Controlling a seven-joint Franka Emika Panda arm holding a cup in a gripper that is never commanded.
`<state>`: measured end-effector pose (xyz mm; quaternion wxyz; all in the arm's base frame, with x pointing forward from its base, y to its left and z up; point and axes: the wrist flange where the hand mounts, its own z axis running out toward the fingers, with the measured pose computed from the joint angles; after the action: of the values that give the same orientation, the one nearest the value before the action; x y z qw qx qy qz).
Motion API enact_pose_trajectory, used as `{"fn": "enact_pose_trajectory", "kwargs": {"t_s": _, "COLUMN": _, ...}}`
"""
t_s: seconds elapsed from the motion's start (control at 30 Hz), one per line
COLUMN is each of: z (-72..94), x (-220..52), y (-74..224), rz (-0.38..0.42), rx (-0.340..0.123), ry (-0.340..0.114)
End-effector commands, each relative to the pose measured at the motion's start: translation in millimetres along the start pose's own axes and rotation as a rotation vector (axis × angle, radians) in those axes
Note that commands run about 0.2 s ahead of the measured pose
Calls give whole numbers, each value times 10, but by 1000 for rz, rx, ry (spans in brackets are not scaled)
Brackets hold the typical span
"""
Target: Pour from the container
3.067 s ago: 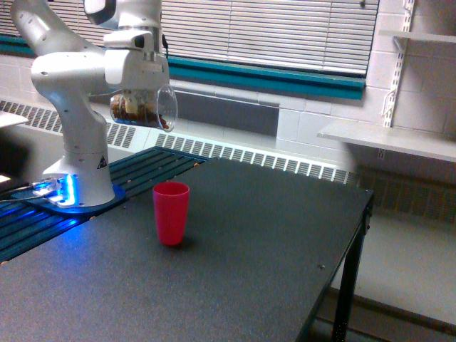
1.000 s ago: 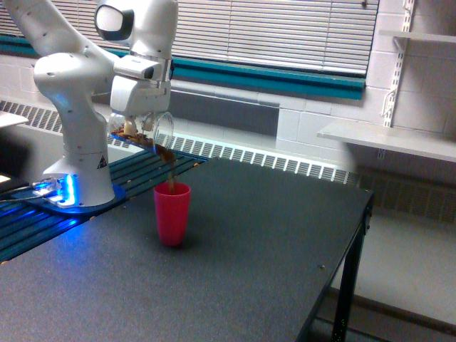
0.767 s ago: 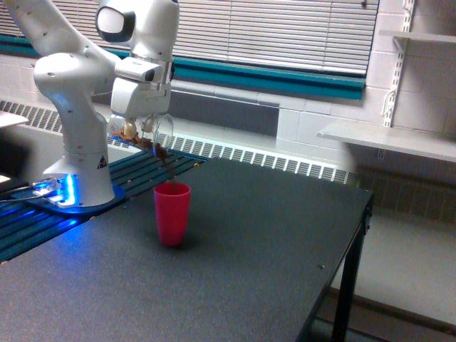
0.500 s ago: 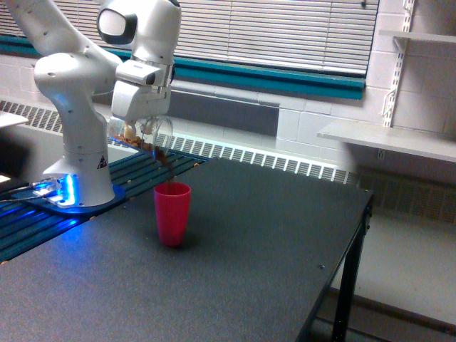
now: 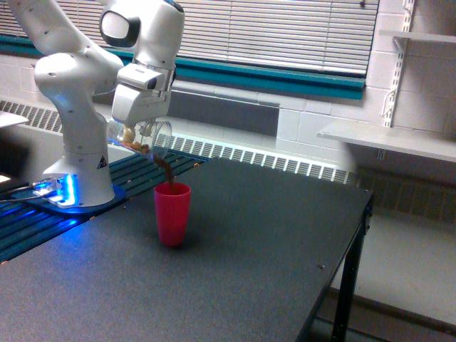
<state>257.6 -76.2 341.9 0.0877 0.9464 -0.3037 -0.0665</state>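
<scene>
Gripper (image 5: 140, 122) clamped on the container (image 5: 142, 138), held above and slightly toward the exterior view's left of the red cup (image 5: 172, 213). Container tipped mouth-down toward the red cup, clear wall showing a few brown bits inside. Thin brown stream (image 5: 165, 169) falling from the lip into the red cup's open mouth. Red cup upright on the dark bench (image 5: 249, 263), nearer the bench's left edge in the exterior view than its right. White arm base (image 5: 78, 171) seated near the far left corner, glowing blue at its foot.
</scene>
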Motion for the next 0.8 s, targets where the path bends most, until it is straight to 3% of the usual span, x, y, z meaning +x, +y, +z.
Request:
{"fn": "enact_pose_trajectory", "kwargs": {"t_s": 0.03, "z": 120, "x": -44, "y": -27, "rz": -23, "rx": -33, "ry": -38}}
{"fn": "enact_pose_trajectory", "kwargs": {"t_s": 0.47, "z": 94, "x": 13, "y": -17, "rz": -17, "rx": -78, "ry": -59}}
{"fn": "enact_pose_trajectory", "kwargs": {"t_s": 0.8, "z": 85, "x": 66, "y": -42, "rz": -15, "rx": -67, "ry": -63}}
